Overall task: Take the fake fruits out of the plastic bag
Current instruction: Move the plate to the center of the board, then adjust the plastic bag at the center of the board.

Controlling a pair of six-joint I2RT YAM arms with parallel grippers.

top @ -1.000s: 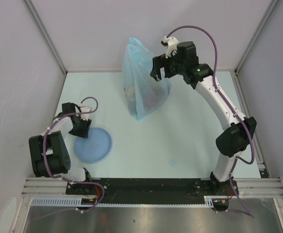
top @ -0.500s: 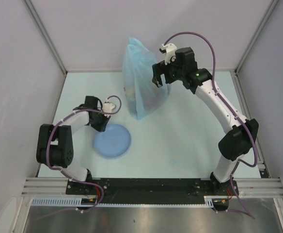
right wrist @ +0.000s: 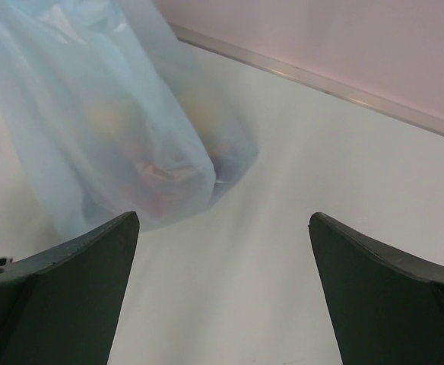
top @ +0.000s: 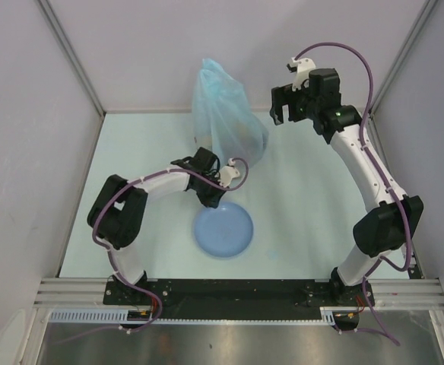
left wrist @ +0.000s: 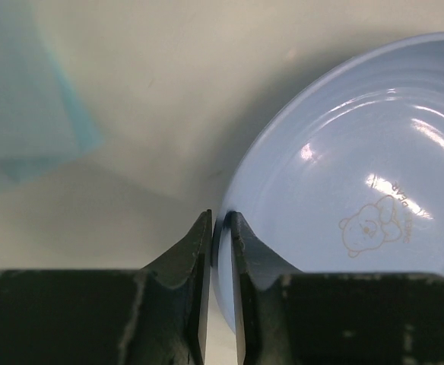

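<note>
The plastic bag (top: pixel 226 114) stands upright at the back of the table, pale blue and translucent. The fake fruits (right wrist: pixel 157 175) show only as blurred yellow and red shapes through its wall. My left gripper (top: pixel 209 199) is in front of the bag, shut on the far-left rim of the round light-blue plate (top: pixel 223 230). In the left wrist view the gripper (left wrist: pixel 219 220) pinches that rim, with the plate (left wrist: pixel 344 152) to the right and a bag corner (left wrist: pixel 24 99) at upper left. My right gripper (top: pixel 287 106) hangs open, right of the bag, nothing between its fingers (right wrist: pixel 77 266).
Grey walls with metal frame posts (top: pixel 74 57) close in the table on three sides. The black mounting rail (top: pixel 237 289) runs along the near edge. A bear print (left wrist: pixel 366 224) marks the plate's inside.
My left gripper has closed on the plate's rim and dragged the plate right, to the middle in front of the bag. My right gripper has moved right, away from the bag.
</note>
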